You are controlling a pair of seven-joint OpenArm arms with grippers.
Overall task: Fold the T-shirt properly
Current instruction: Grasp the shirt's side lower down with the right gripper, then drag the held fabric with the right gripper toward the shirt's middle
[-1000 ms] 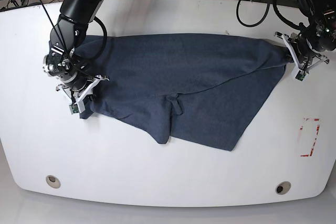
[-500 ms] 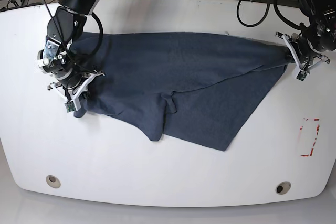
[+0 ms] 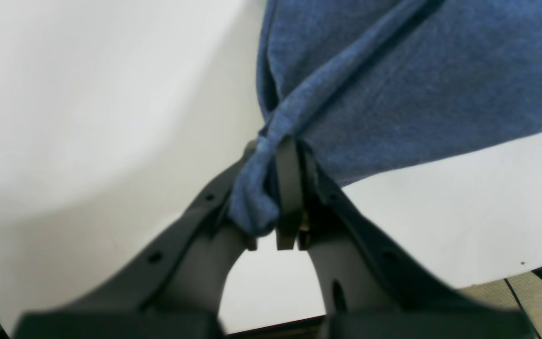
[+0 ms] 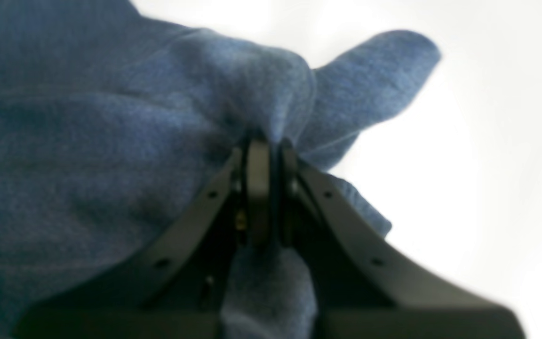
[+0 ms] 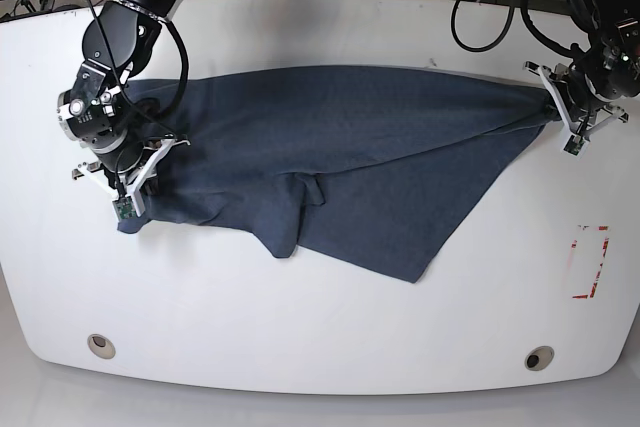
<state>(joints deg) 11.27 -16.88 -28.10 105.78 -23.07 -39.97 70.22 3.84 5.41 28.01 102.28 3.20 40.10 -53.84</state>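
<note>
Left wrist view: the left end effector (image 3: 282, 188) is pressed together, pinching a bunched corner of the T-shirt (image 3: 393, 84), and the cloth runs away from it up across the white bench (image 3: 87, 117).

Right wrist view: the right end effector (image 4: 264, 188) is clamped on another gathered corner of the shirt, fabric spilling off to its left.

Base view: the T-shirt (image 5: 350, 157) lies stretched across the bench (image 5: 300, 327), its long axis running between the side edges. Each end effector holds the end nearest it, right (image 5: 125, 192) toward one side edge, left (image 5: 565, 117) toward the other.
</note>
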